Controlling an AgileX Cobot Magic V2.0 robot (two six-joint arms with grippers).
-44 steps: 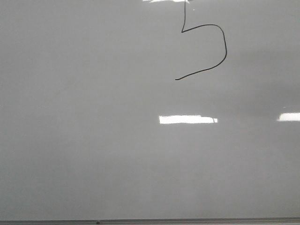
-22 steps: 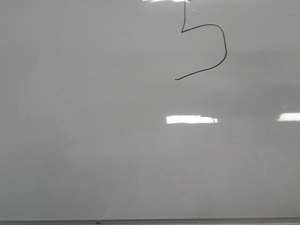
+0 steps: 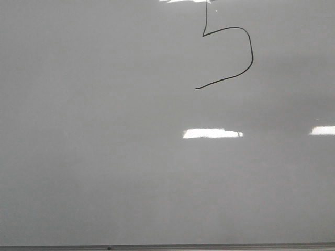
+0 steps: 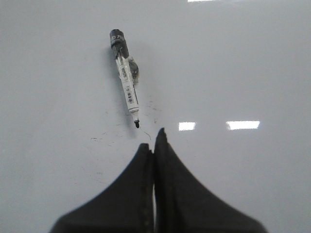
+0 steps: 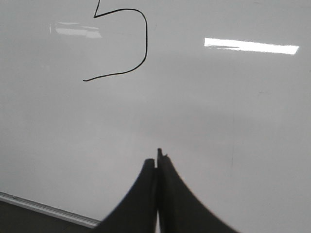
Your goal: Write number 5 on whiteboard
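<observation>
The large glossy pale grey-white whiteboard (image 3: 104, 172), lying flat with a thin metal strip along its near edge, already carried the thin black hand-drawn number 5 (image 3: 246, 47) toward its far right part in the front view: a short upright stroke, a rounded belly and a tail running off to the left, with no top bar that could be seen, though the stroke's upper end ran out of the picture. Judged from that, the writing step looked nearly or wholly finished, and what remained was either to add the missing top bar or simply to rest. A bar would call for picking up the marker again, since neither arm held it. The slim clear-barrelled marker pen with a black cap end (image 4: 125, 80) lay loose on the board in the left wrist view, its tip pointing toward the left gripper (image 4: 153, 141) and close to it but apart, with faint ink specks around the tip. The left jaws were pressed together, pinching nothing. The right gripper (image 5: 158, 158) hovered over bare board with the drawn figure well beyond it, and its jaws were likewise pressed together and empty.
</observation>
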